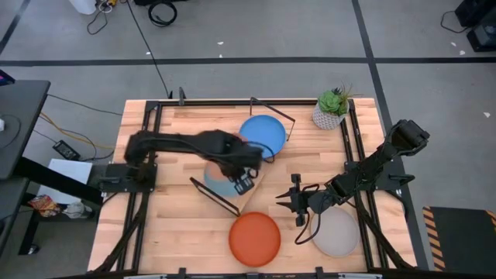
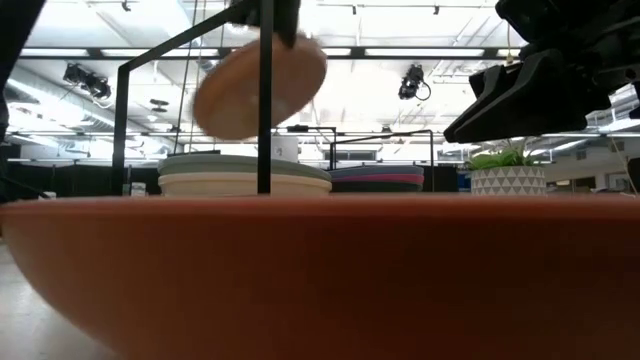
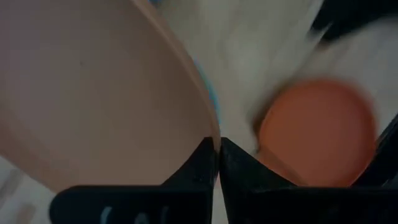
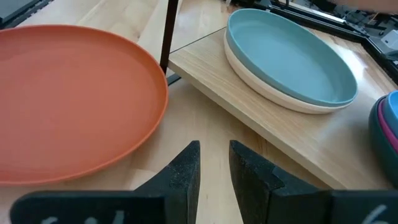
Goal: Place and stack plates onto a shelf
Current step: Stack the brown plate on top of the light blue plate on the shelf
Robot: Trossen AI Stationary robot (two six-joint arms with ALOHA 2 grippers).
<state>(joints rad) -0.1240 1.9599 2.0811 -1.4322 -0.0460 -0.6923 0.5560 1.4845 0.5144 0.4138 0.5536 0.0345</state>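
While it hangs over the shelf (image 4: 261, 118), left gripper (image 3: 217, 163): pinched shut on the rim of one tilted peach plate (image 2: 262, 86).
Shelf stacks: two, long axis running diagonally.
Table: one orange plate (image 1: 254, 238), one grey plate (image 1: 336, 232).
Right gripper (image 4: 214, 163): narrowly parted, empty, near the orange plate.

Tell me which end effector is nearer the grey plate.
Right. The right end effector hovers just beside the grey plate, toward the table's middle. The left end effector is farther off, over the shelf, gripping a peach plate.
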